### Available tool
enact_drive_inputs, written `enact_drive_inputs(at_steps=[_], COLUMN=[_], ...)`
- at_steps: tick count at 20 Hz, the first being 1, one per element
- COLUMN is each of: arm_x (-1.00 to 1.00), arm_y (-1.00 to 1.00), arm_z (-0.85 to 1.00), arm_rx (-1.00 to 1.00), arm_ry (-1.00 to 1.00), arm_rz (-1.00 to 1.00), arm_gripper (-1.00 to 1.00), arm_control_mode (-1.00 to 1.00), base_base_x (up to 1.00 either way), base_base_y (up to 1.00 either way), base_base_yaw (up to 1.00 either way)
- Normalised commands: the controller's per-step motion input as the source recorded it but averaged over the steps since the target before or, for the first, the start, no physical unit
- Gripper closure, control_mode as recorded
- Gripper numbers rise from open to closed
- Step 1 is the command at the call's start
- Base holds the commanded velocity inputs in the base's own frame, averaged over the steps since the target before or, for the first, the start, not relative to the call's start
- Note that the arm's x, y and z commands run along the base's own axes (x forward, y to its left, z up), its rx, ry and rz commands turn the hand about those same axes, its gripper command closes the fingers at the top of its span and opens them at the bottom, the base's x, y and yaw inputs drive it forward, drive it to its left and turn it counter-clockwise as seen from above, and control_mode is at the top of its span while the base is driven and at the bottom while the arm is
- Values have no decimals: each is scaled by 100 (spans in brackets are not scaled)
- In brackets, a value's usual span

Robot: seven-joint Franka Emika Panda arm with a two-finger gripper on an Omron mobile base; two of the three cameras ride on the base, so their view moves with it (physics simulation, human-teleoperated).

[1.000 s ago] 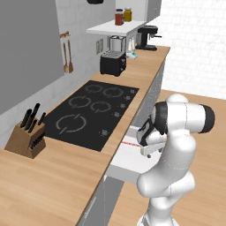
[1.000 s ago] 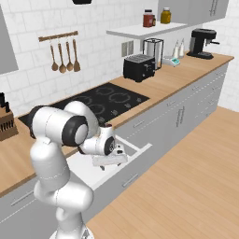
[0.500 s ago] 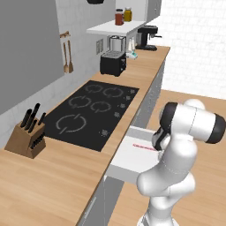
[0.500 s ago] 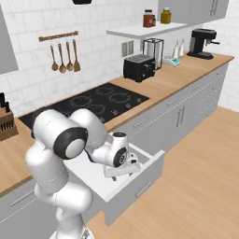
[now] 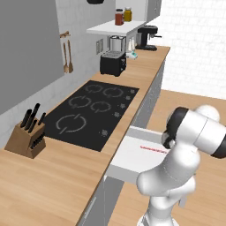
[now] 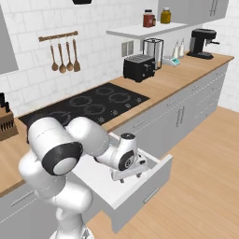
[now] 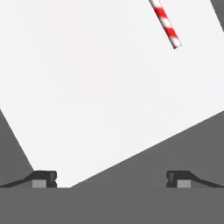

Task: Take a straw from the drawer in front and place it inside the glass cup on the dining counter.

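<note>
The drawer (image 5: 127, 155) stands pulled out from under the hob worktop, its white floor bare apart from the straw. The thin red straw (image 5: 152, 148) lies flat around the middle of the drawer floor. In the hand view its red-and-white striped end (image 7: 167, 27) shows at the top, over the drawer floor (image 7: 96, 87). My gripper (image 7: 111, 179) is open, fingertips (image 7: 44, 178) wide apart with nothing between them, short of the straw. From the right side my gripper (image 6: 127, 175) hangs low over the drawer (image 6: 142, 200). The glass cup and dining counter are out of view.
A black hob (image 5: 90, 112) is set in the wood worktop behind the drawer. A knife block (image 5: 27, 139) stands at the left, a toaster (image 6: 138, 67) and coffee machine (image 6: 202, 43) farther along. Grey drawer fronts with bar handles (image 6: 179, 114) line the cabinets; wood floor lies to the right.
The drawer has slid farther out from the cabinet. My hand has moved outward with it and now hangs over the drawer floor.
</note>
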Motion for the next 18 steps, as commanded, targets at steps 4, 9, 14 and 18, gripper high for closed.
enact_drive_inputs(at_steps=[4, 9, 14, 18], arm_x=[98, 84, 50, 22], arm_y=[29, 33, 18, 19], arm_z=[54, 12, -18, -27], arm_rx=[8, 9, 2, 0], arm_ry=[0, 1, 0, -3], arm_rz=[6, 10, 11, 10], arm_gripper=[-100, -100, -100, -100], arm_control_mode=[-100, -100, -100, -100], base_base_x=[0, 0, 0, 0], base_base_y=[0, 0, 0, 0], base_base_yaw=[0, 0, 0, 0])
